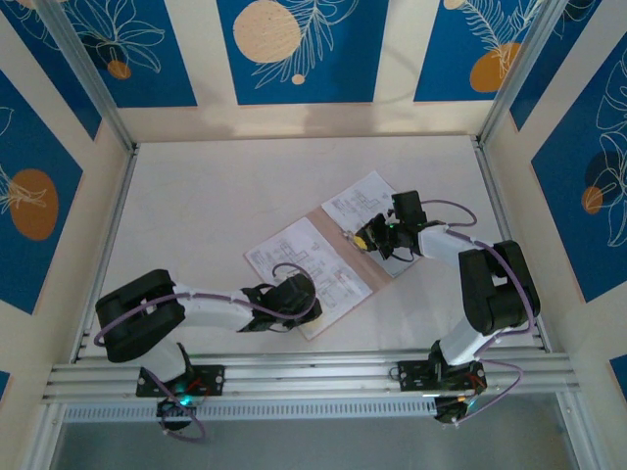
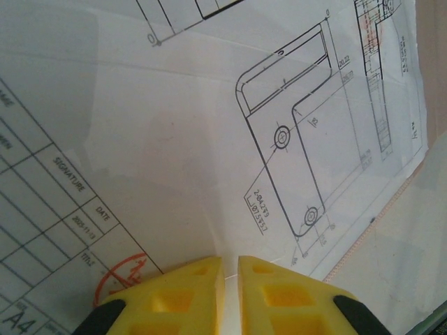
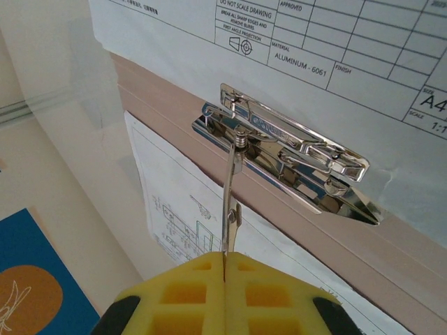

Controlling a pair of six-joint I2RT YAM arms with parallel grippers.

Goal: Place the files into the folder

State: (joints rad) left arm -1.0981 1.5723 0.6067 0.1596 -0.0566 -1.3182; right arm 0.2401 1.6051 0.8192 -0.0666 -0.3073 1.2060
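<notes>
The white table point(image 1: 196, 196) took up the middle of the overhead view. It was walled on three sides, with broad open surface to the left of the paperwork and beyond it. The folder point(image 1: 315, 331) lay open and skewed, right of centre. Its pinkish-tan near corner poked out close to the aluminium rail point(image 1: 313, 377) at the near edge. The files point(image 1: 313, 257) covered it, one printed sheet on the left half and another on the right. Tan card showed along the spine between them (and as a thin strip past the sheet's edge in the left wrist view). The left gripper point(image 2: 229, 269) sat on the left sheet, its yellow fingers drawn almost together with a slit between them; whether they pinched paper could not be told. The right gripper point(image 3: 224, 264) was at the spine, its fingers closed tight on the thin raised lever point(image 3: 230, 188) of the metal clip point(image 3: 286, 157), which sat on the tan band.
</notes>
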